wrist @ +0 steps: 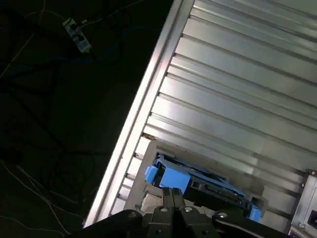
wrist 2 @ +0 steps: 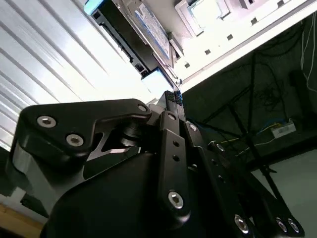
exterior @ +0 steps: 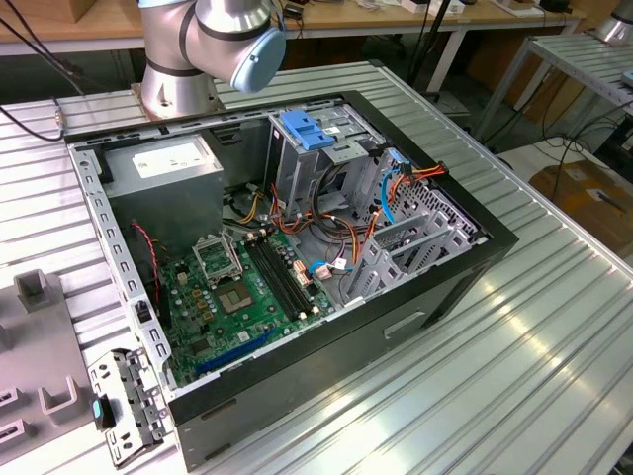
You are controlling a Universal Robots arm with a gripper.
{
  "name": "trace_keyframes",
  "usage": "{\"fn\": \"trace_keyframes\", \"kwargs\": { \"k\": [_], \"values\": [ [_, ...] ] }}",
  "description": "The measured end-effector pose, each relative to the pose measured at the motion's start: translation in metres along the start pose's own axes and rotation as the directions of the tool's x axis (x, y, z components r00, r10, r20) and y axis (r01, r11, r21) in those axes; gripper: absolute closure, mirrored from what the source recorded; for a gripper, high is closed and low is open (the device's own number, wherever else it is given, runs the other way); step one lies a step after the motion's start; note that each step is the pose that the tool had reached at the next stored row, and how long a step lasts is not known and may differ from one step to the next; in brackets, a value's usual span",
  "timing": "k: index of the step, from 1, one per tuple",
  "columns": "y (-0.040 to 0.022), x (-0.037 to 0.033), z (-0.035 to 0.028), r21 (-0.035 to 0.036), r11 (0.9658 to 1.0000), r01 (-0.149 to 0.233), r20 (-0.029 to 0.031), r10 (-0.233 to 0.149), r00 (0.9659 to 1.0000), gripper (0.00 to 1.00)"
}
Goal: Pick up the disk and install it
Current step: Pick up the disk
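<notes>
The jaws were drawn close together with nothing between them. In both wrist views they pointed towards the disk (wrist: 198, 179) (wrist 2: 151, 27), which lay just ahead of their tips and apart from them, untouched.

The disk stood on its long edge in a grey cradle (wrist: 148, 163) on the ribbed aluminium tabletop (wrist: 237, 89) (wrist 2: 49, 49), close to the tabletop's edge. In the first wrist view its blue side rails (wrist: 166, 177) faced the jaws, one at each end of the drive. In the second wrist view its silver face with the pale printed label was turned sideways, beyond the tips of the jaws. Past the tabletop's edge, to one side of the jaws, lay dark floor with loose cables (wrist: 49, 99).

In the exterior view the arm (exterior: 213, 40) rose from its base on the tabletop (exterior: 514, 376) behind an open black computer case (exterior: 297, 406). Inside the case were a green motherboard (exterior: 227, 297), a grey power supply with a white sticker (exterior: 163, 163), orange cables (exterior: 346, 237), and a metal drive cage topped by a flat blue latch (exterior: 305, 131). The disk had not yet been lifted or installed.
</notes>
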State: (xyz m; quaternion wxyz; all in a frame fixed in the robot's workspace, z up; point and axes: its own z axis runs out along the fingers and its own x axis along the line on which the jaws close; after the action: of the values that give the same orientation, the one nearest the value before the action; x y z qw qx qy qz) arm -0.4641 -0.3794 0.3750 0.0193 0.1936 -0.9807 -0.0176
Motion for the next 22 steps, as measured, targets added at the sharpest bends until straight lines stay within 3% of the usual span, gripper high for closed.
{"fn": "trace_keyframes", "kwargs": {
  "k": [1,7,8,14,18,22],
  "values": [
    [0.0,0.0,0.0,0.0015,0.9986,0.053,-0.0022,-0.053,0.9986,0.89],
    [0.0,0.0,0.0,0.0036,0.9907,0.136,-0.006,-0.136,0.9907,0.89],
    [0.0,0.0,0.0,0.0043,0.9869,0.161,-0.0072,-0.161,0.9869,0.89],
    [0.0,0.0,0.0,0.006,0.9719,0.235,-0.0107,-0.235,0.9719,0.89],
    [0.0,0.0,0.0,0.0069,0.9593,0.282,-0.013,-0.282,0.9593,0.89],
    [0.0,0.0,0.0,0.0078,0.9426,0.334,-0.0157,-0.334,0.9425,0.89]
  ]
}}
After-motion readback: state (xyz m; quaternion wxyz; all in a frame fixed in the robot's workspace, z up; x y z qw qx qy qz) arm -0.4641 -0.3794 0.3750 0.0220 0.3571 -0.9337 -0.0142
